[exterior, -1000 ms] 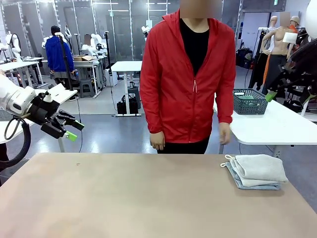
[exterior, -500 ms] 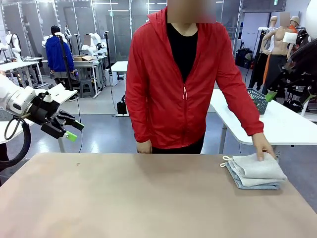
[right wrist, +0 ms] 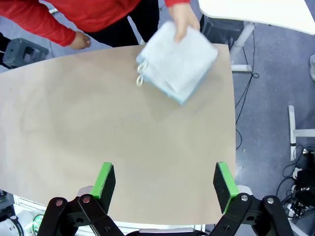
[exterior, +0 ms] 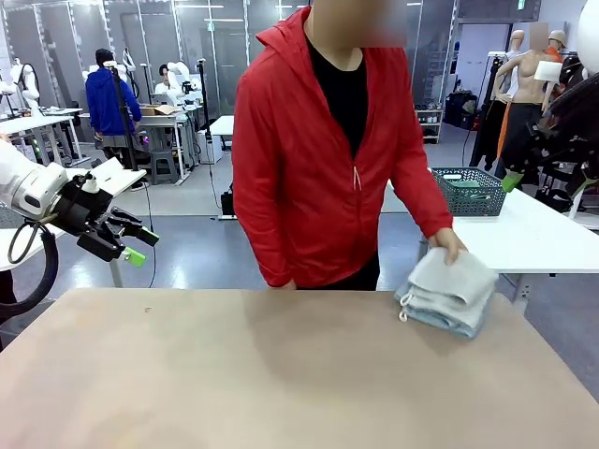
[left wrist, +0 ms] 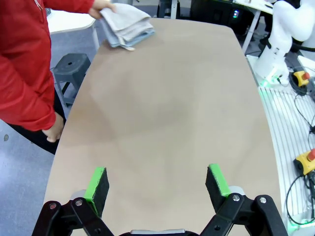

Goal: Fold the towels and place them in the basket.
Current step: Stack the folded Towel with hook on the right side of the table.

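Towels (exterior: 446, 292): you had a folded stack of two, cream-white on top of pale blue-grey, with a small white loop hanging at its near-left corner. In the front view it sat at about 3 o'clock from the middle of the table (exterior: 281, 374), tilted and partly lifted off the surface. The right wrist view put the same stack (right wrist: 178, 61) at 12 o'clock, near the far edge; the left wrist view put it (left wrist: 127, 25) at 11 o'clock.

Hand (exterior: 447, 245): the person in the red jacket stood at the far side of the table, and one hand gripped the top far edge of the stack. You could see the same hand in the right wrist view (right wrist: 184, 17) and the left wrist view (left wrist: 103, 6).

Basket (exterior: 473, 191): dark grey, lattice-sided, it stood on a white table (exterior: 524, 238) behind the person, at about 2 o'clock in the front view, well apart from the towels.

Left gripper (exterior: 138, 245): you had it at 9 o'clock, raised off the table's left edge, its jaws released and holding nothing; the left wrist view (left wrist: 156, 183) showed the green pads wide apart over bare table.

Right gripper (right wrist: 164, 180): its jaws were released too, pads wide apart above bare table, well short of the towels.
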Available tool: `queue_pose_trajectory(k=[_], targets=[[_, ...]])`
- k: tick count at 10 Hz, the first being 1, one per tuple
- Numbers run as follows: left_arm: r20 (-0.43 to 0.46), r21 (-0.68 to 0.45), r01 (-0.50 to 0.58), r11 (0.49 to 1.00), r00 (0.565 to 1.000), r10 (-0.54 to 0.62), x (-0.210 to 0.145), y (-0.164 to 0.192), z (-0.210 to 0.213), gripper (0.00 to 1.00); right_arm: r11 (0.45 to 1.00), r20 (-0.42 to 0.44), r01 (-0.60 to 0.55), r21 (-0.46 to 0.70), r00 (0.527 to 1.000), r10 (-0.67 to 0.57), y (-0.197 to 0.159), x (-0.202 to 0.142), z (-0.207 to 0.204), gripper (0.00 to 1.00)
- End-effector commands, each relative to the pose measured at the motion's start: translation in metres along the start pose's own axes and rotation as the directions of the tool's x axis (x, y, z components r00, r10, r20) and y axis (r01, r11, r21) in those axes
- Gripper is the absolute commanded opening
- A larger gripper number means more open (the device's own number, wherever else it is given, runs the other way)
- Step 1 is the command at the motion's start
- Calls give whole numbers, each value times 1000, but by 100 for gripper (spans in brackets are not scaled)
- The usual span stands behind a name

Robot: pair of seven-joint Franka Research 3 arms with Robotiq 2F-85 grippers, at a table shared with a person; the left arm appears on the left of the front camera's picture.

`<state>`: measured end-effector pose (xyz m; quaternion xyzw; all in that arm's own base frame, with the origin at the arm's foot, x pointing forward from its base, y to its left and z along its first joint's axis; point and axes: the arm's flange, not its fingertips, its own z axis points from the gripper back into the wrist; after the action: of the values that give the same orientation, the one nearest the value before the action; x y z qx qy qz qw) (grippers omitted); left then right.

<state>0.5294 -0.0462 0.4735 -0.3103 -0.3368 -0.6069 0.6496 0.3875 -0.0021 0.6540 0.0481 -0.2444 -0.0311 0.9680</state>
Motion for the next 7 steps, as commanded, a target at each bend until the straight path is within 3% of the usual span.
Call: queue_pose_trajectory(k=[1,7], targets=[[1,1,-1,1000,1000,1,1,-1,1,100,1000,-7,2,-4,1000,-2,1,0,1,100],[1,1,-1,1000,1000,1,1,-1,1,100,1000,-7,2,-4,1000,-2,1,0,1,100]])
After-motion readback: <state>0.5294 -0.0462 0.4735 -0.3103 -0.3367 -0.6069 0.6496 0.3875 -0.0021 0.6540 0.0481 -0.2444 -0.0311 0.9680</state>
